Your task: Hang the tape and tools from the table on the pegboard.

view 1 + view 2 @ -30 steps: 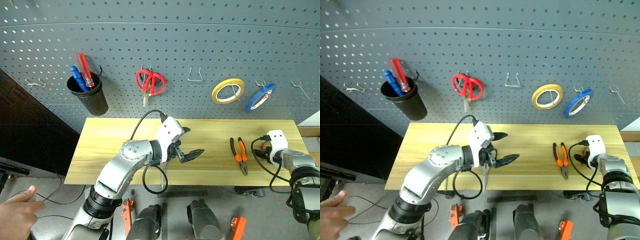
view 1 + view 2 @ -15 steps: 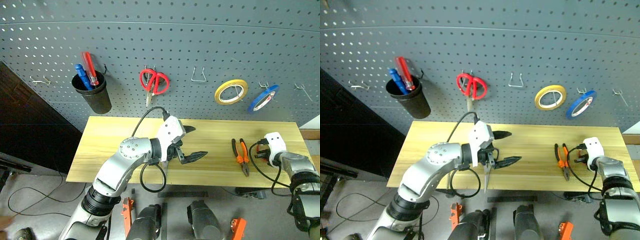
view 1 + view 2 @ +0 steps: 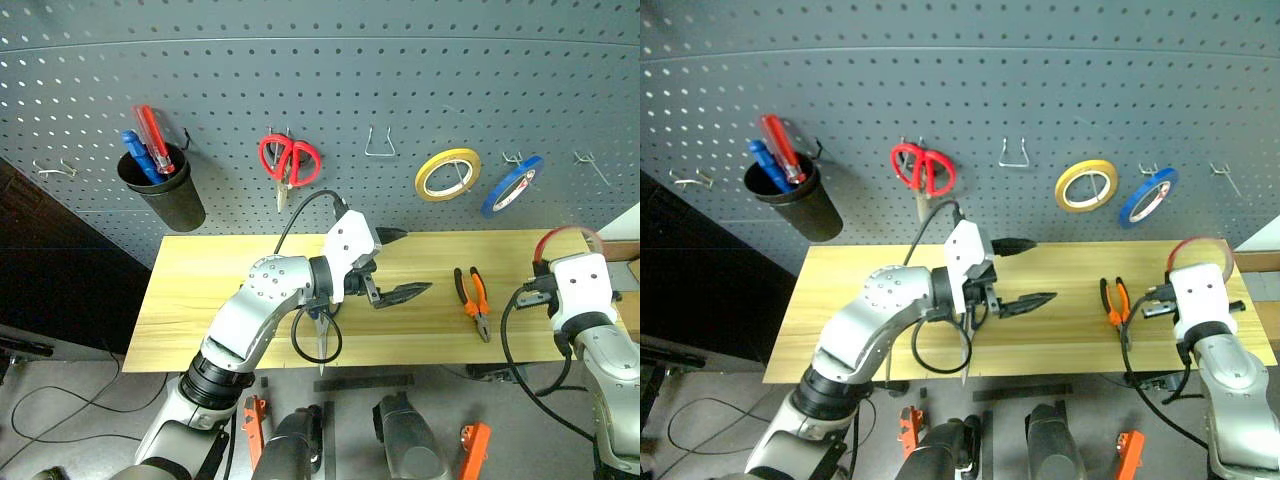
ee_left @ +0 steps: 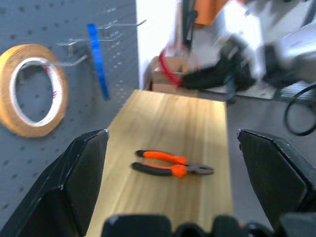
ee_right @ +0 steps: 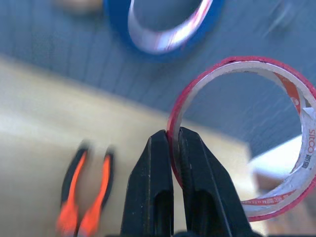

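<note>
With red tape roll (image 5: 245,136) pinched by its rim in the right gripper (image 5: 174,143) — left gripper (image 3: 397,265) wide, empty — better to bring the hole squarely onto a free hook (image 3: 589,166) of the pegboard (image 3: 330,80).

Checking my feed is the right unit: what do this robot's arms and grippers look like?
Both arms are silver-grey metal with black joints. Each wrist carries a white housing, fed by a looping black cable. The left gripper and right gripper each have two black, tapering jaws. The held red tape roll shows by the right wrist housing.
</note>
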